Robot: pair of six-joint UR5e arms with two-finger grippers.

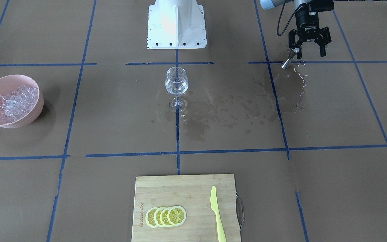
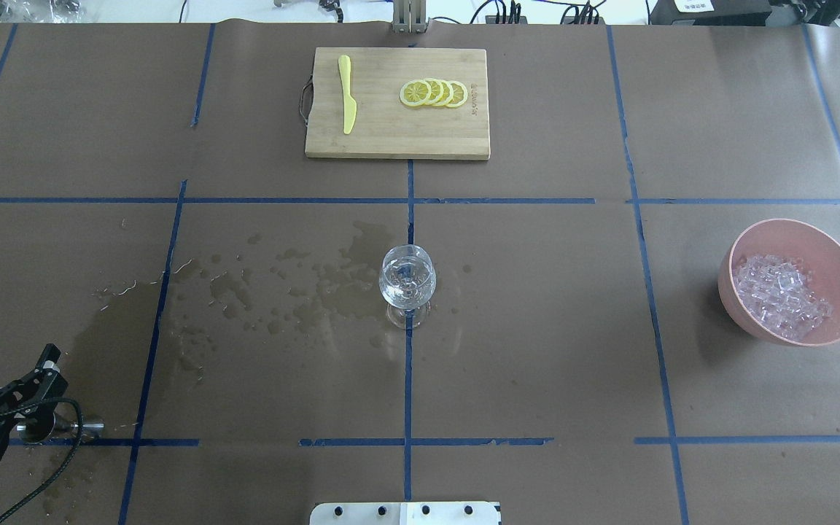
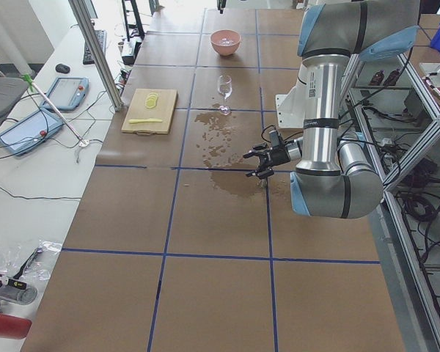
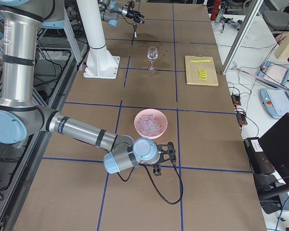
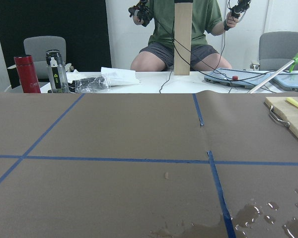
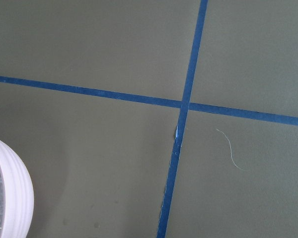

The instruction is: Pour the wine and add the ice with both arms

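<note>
Stained brown paper (image 2: pixel 537 328) beneath wine glass (image 2: pixel 407 281)

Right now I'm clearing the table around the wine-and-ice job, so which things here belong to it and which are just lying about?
Belongs to the job: wine glass, holding a little wine; pink bowl of ice; metal jigger, probably the pourer, beside the left gripper.
Just lying about: cutting board, lemon slices, yellow knife; wet stains on the paper.
</note>
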